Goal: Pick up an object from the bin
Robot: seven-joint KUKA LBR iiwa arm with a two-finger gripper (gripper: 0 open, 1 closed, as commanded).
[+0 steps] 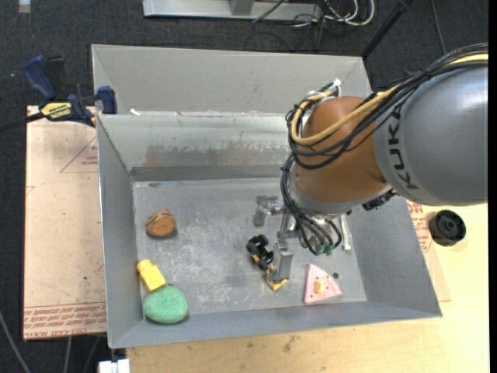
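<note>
Green and rounded, a sponge-like lump lies in the bin's near left corner. A small yellow block sits just beyond it, almost touching, with its long side running from far-left to near-right. Well apart to the right, a flat pink triangle lies by the near wall, its apex pointing towards the far side.

Just left of the triangle the gripper is down at the floor. Beside it is a small black thing, and a yellow bit lies at the gripper's tip. Black and yellow together form a short line slanting from far-left to near-right, but whether they are one object cannot be told. Whether the gripper is open or closed also cannot be told, nor whether it grips anything. Its orange-brown wrist cover, wound with yellow and black cables, hangs above.

Farther back on the left lies a round brown thing, alone.

The grey metal bin has a scuffed, scratched floor and sloping walls. Beyond its far wall are dark carpet, a pale metal bar and loose cables.
</note>
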